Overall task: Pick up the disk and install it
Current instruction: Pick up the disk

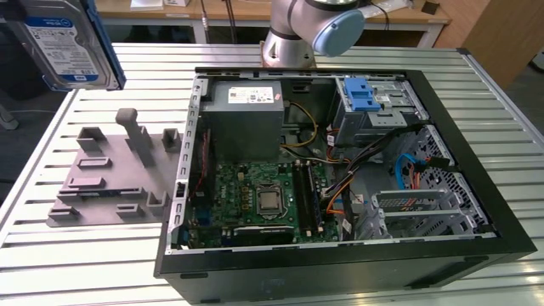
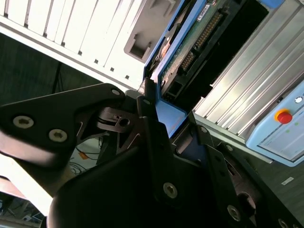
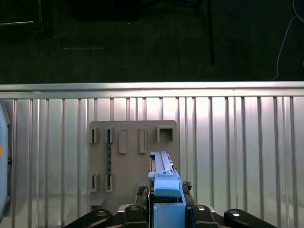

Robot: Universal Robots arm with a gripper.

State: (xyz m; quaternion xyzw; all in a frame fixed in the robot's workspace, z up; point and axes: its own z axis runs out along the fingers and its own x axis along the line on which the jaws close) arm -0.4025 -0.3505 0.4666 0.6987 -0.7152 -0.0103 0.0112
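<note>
The disk [image 1: 68, 44] hangs above the holder [image 1: 111, 178], clamped edge-on in the claw [image 3: 167, 213]; any slip could drop it there.

The disk [image 1: 64, 44] is seen as bare silver metal under a glossy white-and-blue label, edged in smooth blue plastic. The gripper [image 2: 166, 114] is finished in matt black, with bright metal screws. The holder [image 1: 111, 182] is moulded in matt grey plastic. The table [image 1: 85, 261] is built of ribbed, satin-finished metal slats. The computer case [image 1: 340, 274] is coated matt black.
</note>
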